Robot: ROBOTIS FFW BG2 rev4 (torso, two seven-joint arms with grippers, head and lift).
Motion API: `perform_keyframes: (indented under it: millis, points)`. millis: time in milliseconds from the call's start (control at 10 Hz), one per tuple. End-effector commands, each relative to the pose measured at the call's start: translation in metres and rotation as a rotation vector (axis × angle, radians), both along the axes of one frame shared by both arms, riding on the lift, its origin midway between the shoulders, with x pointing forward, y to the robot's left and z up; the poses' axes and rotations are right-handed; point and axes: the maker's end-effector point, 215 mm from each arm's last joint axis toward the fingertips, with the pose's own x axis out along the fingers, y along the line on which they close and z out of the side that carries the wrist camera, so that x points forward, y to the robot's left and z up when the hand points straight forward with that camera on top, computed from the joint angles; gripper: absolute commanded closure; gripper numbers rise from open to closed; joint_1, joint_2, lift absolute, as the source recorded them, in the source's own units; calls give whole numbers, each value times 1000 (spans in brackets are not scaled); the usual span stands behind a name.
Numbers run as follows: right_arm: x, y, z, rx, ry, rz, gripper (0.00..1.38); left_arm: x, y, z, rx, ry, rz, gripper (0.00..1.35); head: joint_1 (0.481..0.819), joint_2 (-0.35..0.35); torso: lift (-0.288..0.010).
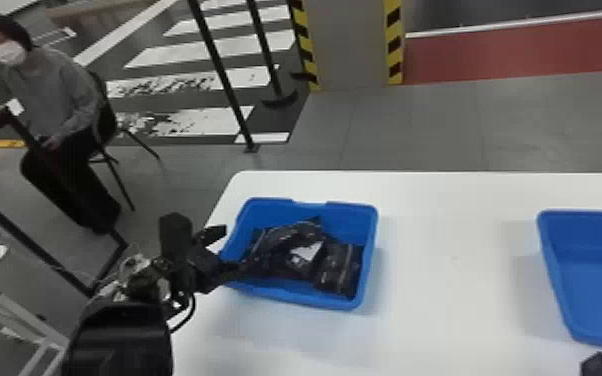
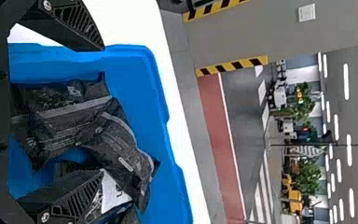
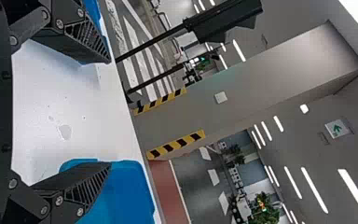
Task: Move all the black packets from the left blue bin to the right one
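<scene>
1. The left gripper (image 2: 103, 112) has its fingers spread wide at the left blue bin (image 1: 372, 240), with nothing between them firmly held; that opening looks meant to straddle a packet.
2. The black packets (image 1: 337, 267) lie loose and overlapping below and ahead of that gripper, inside its bin, probably because they were dropped in unsorted.
3. The right gripper (image 3: 109, 113) is also spread and holds nothing; it is near the right blue bin (image 1: 590, 240), which likely sits there to receive packets.
4. One left finger is by the bin's rim, the other over the packets, so closing or lowering could catch that edge.
5. Rightward from the left gripper, bare white table (image 1: 455, 250) separates the bins; a lifted packet should clear both rims.
</scene>
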Motion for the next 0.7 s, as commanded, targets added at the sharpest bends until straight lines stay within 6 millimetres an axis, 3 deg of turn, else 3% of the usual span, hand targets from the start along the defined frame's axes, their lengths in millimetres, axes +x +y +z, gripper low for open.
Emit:
perform_keyframes:
  millis: [0,300,600]
  points:
    - [2,1,0,1,-3,3,245,24,-11,-4,3,28,-47,84,695,334,-110]
    - [3,1,-2,3,0,2,245,41,-20,-28,16,139,-107,79,695,300,-110]
    - [6,2,-5,4,-3,7,251,66,-55,-27,49,150,-236,73,695,265,-110]
